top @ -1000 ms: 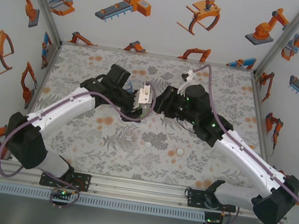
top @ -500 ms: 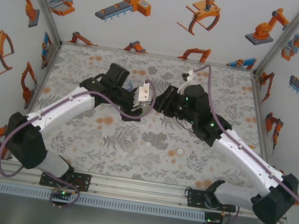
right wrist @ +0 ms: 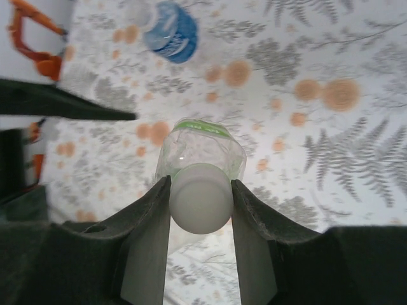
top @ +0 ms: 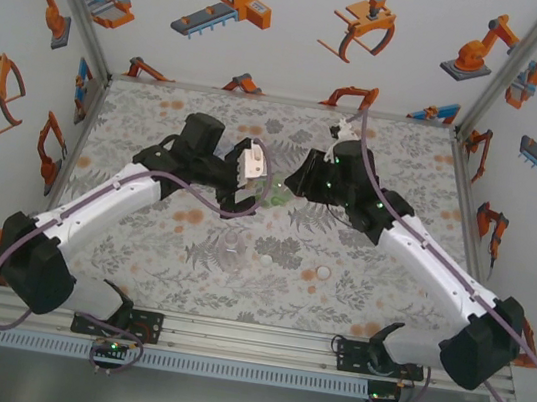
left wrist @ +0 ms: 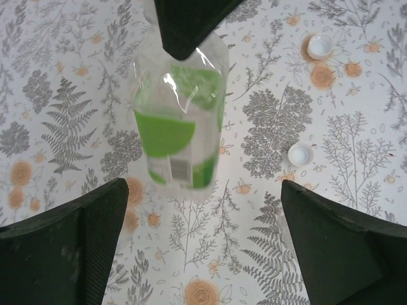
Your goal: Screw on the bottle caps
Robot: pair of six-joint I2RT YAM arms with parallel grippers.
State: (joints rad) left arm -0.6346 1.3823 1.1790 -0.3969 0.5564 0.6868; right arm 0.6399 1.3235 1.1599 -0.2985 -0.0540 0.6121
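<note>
My right gripper (right wrist: 200, 190) is shut on the white cap (right wrist: 200, 202) that sits on top of the green-tinted bottle (right wrist: 202, 147). In the top view this bottle (top: 274, 195) lies between the two grippers. My left gripper (left wrist: 203, 254) stands open, its fingers (left wrist: 70, 244) wide apart and short of the green bottle (left wrist: 181, 121), touching nothing. The blue-label bottle (right wrist: 170, 28) is on the table beyond. The plain clear bottle (top: 231, 252) stands nearer the arms' bases. Two loose white caps (left wrist: 300, 154) (left wrist: 320, 46) lie on the patterned surface.
The patterned table (top: 141, 243) is walled in on three sides by white panels with orange robot pictures. The loose caps (top: 265, 258) (top: 322, 273) lie near the clear bottle in the front middle. A metal rail (top: 247, 344) runs along the near edge.
My left gripper has let go of the green bottle. The right gripper keeps its hold on the cap and has shifted slightly toward the far side.
</note>
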